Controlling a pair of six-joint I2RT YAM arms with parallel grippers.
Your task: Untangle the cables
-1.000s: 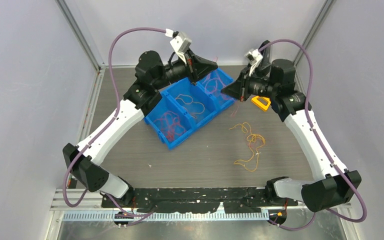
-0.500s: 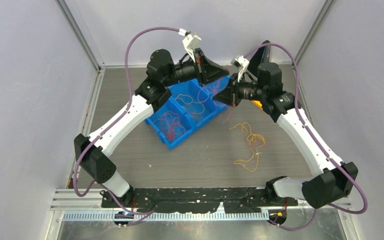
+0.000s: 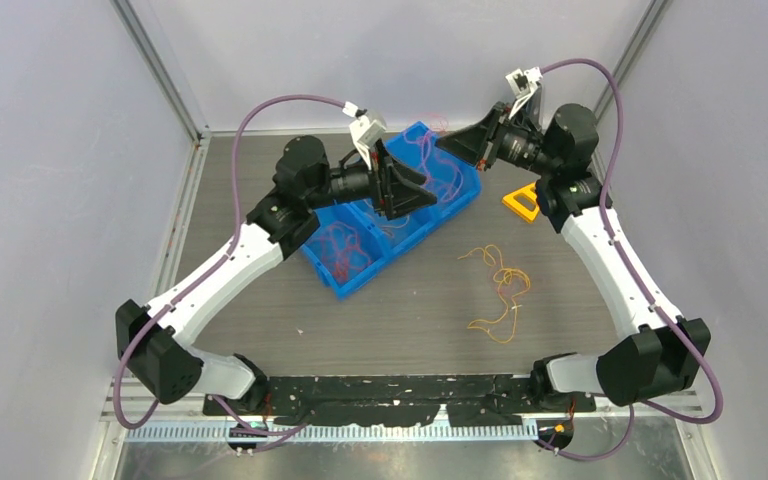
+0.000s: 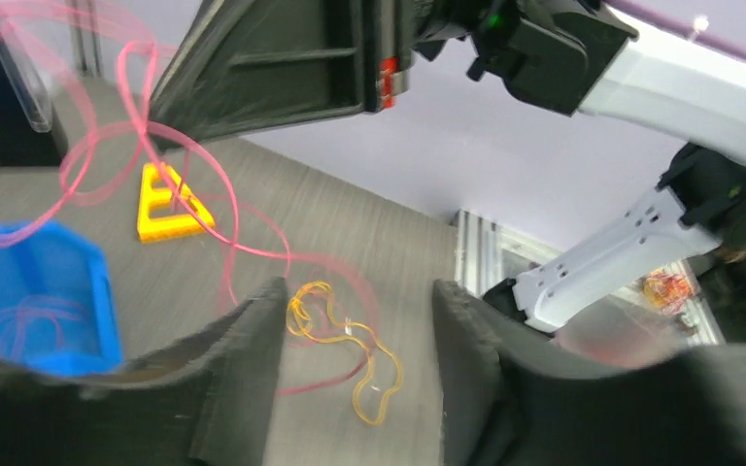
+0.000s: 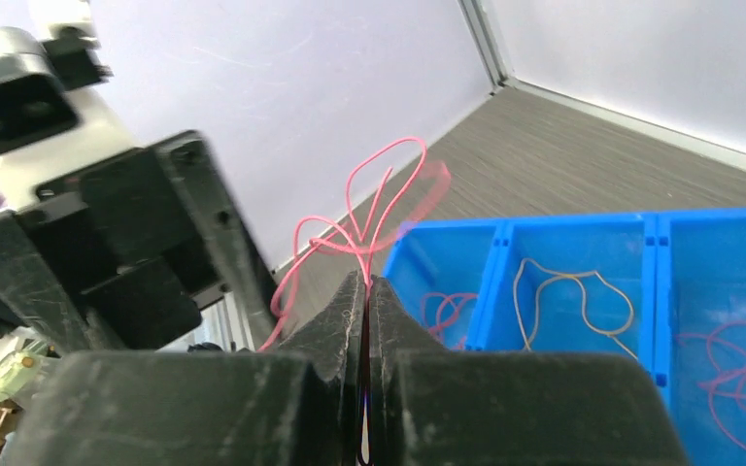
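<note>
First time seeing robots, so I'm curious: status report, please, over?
Right gripper shut on pink cable, held up near blue bin. Left gripper open, empty. Cable's loops dangle just ahead of left gripper. Orange-yellow cable loose on table.

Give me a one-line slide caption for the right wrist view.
Right gripper shut on a looping pink cable, with the blue divided bin behind.
</note>
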